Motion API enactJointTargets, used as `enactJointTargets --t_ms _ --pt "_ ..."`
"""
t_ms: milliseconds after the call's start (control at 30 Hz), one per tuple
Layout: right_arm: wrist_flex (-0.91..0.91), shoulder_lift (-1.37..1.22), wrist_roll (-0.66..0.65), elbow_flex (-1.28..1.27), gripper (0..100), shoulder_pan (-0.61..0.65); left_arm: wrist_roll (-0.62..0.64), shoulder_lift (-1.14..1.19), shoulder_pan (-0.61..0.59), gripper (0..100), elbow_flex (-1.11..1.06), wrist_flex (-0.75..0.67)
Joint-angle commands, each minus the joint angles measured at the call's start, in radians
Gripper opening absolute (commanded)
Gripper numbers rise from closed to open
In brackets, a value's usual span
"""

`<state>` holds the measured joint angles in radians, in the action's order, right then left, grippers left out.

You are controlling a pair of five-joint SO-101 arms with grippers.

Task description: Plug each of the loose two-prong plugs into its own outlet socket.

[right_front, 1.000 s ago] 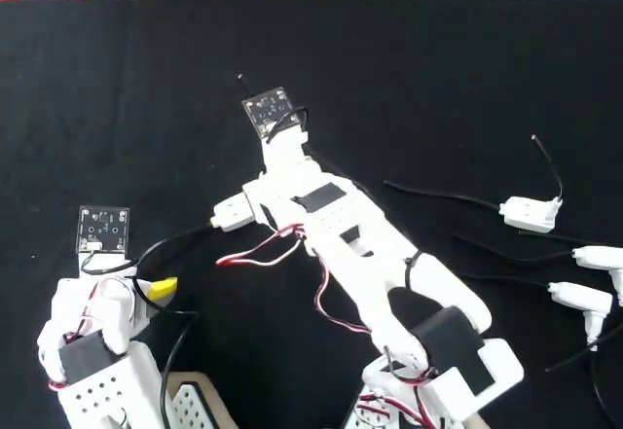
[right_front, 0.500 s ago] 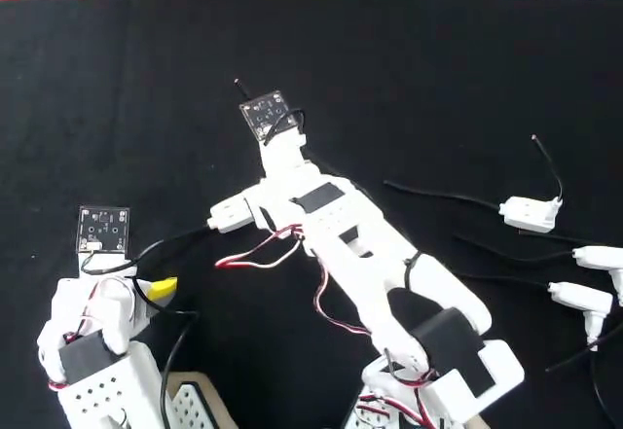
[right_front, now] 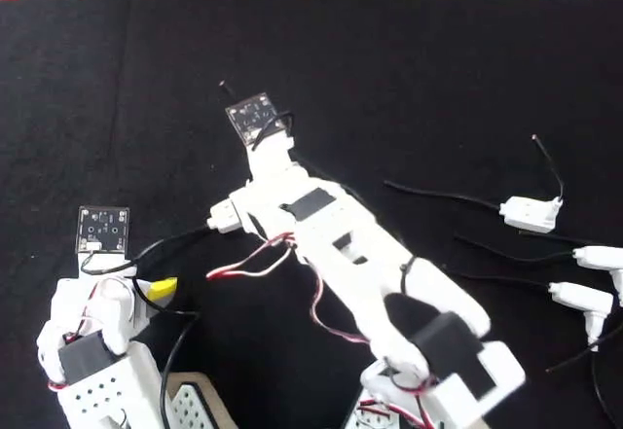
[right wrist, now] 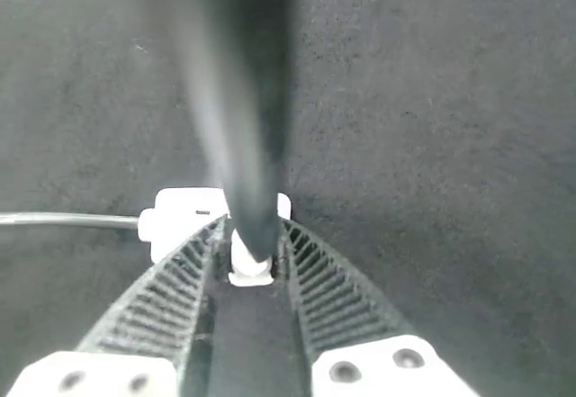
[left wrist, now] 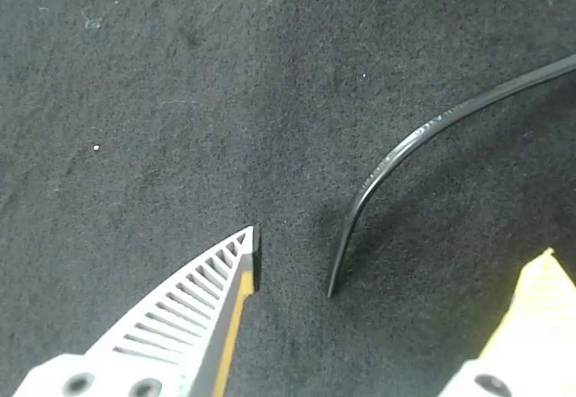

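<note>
Well, the white plug sits pinched between the two ribbed fingers of the right hand, which is closed tight on it with no gap on either side. A dark, blurred cable rises from the plug toward the wrist camera. Just beyond the plug and touching it lies a white block with a thin cable running off sideways. Whether the plug's prongs are inside that block cannot be told. In the high view, plug and block read as one small white shape low over the black bench. It sits at the tip of the right arm, which stretches in from the plug's near-right.

A black cable leaves that white shape toward the near-left. In the left wrist view, a loose cable end lies flat on the cloth inside the left hand. That hand is spread wide and grips nothing. Its ribbed white finger and its yellow-tipped finger stand on either side of the cable end without touching it. The left hand is to the near-left of the plug, a short way apart from it.

Far to the right of the plug, well apart from both hands, three more white pieces lie on the bench. Each has its own black cable, and the three lie close to one another.
</note>
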<state>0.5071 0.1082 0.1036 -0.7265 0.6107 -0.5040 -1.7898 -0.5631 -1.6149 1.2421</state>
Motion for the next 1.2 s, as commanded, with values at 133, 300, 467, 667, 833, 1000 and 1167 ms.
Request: enactJointTargets --t_ms 133,300,467,667,833,1000,1167 --pt "0.008 -0.071 0.009 0.102 1.2 0.008 -0.005 -0.005 -0.005 43 0.002 -0.003" --pt "0.048 -0.070 0.035 0.101 1.2 0.009 -0.005 -0.005 -0.007 43 0.002 -0.003" --pt "0.046 -0.111 0.058 0.077 1.2 0.034 -0.005 -0.005 -0.007 43 0.002 -0.003" --pt "0.043 -0.188 0.071 0.097 1.2 0.080 -0.005 -0.005 -0.007 43 0.002 -0.003" --pt "0.051 -0.206 0.068 0.102 1.2 0.083 -0.005 -0.005 -0.007 43 0.002 -0.005" --pt "0.132 -0.205 -0.025 0.107 1.2 -0.014 -0.005 -0.005 -0.007 43 0.001 -0.005" --pt "0.183 -0.151 -0.091 0.099 1.2 -0.164 -0.054 -0.005 -0.005 43 -0.012 -0.006"
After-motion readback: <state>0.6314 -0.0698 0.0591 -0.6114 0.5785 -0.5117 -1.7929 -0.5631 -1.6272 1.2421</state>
